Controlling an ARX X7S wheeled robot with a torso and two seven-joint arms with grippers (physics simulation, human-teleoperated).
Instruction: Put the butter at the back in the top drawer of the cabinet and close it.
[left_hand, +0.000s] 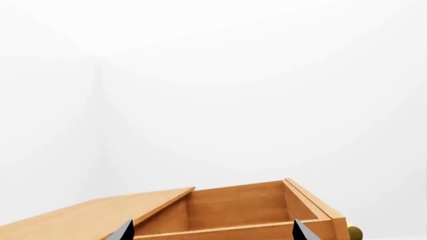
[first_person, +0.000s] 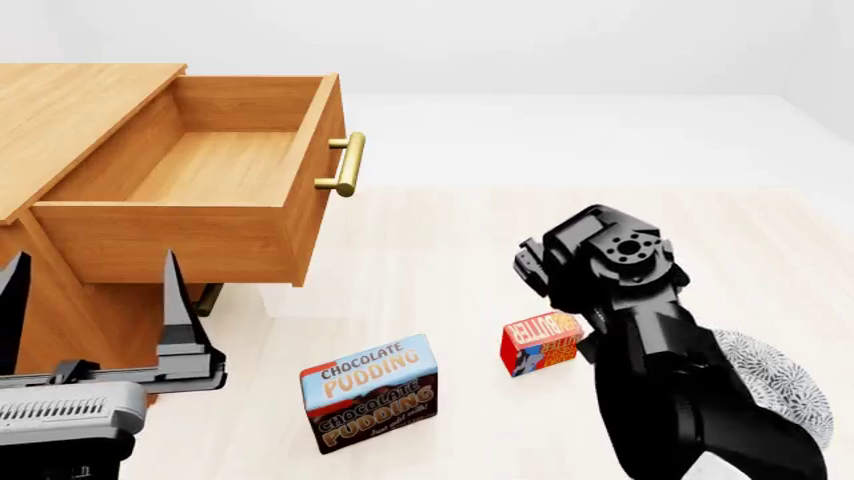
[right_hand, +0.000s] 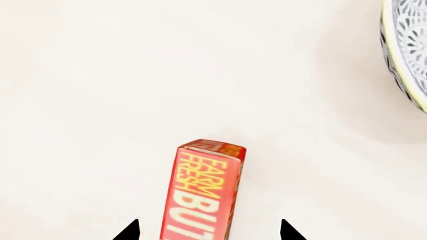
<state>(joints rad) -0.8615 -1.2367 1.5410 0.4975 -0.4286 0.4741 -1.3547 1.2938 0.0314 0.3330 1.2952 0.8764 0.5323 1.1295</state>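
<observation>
Right tool (right_hand: 208, 231) (wide) hovers above butter (right_hand: 203, 192).

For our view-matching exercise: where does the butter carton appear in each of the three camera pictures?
Head view: the butter stands on the floor, lower centre-right, beside the right arm.
Right wrist view: it fills the bottom centre, between the open right pincer tips.
Left wrist view: not in it.
Shared landmark: the patterned bowl near the butter.
</observation>
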